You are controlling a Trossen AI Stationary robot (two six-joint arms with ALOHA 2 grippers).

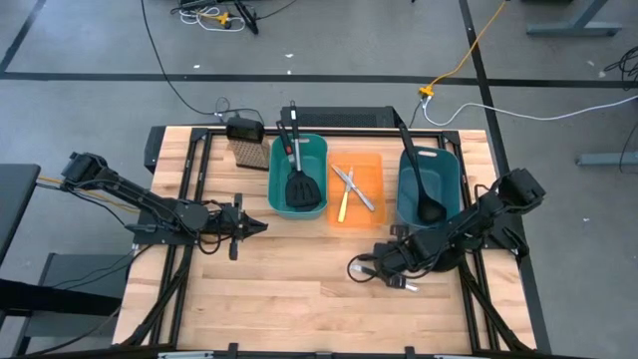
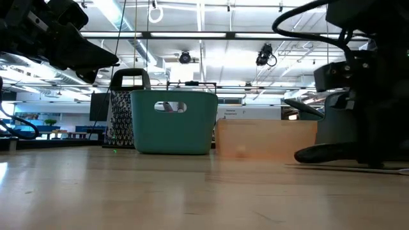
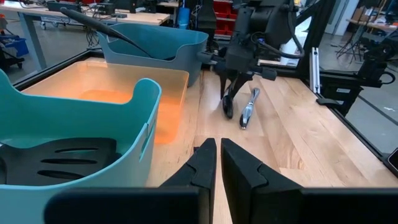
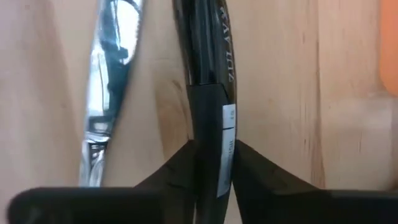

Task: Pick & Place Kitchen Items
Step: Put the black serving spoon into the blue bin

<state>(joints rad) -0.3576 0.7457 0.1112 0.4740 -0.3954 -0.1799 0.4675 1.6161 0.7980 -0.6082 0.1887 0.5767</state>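
**Wooden table, black handle in the grip**

Wood shows under a black handle (image 4: 211,93), squeezed between the right gripper (image 4: 213,163) fingers. It looks hard, smooth, maybe slippery; mid-handle seems best. A silver knife (image 4: 112,74) lies just beside. Farther off, the left gripper (image 3: 216,163) waits, nearly closed, empty.

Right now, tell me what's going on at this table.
The right gripper is down on the table, its fingers closed around a black utensil handle, with a silver knife lying on the wood beside it. The left gripper hovers shut near the left teal bin, holding nothing. That bin already holds a black spatula, the orange bin holds knives, and the right teal bin holds a ladle.
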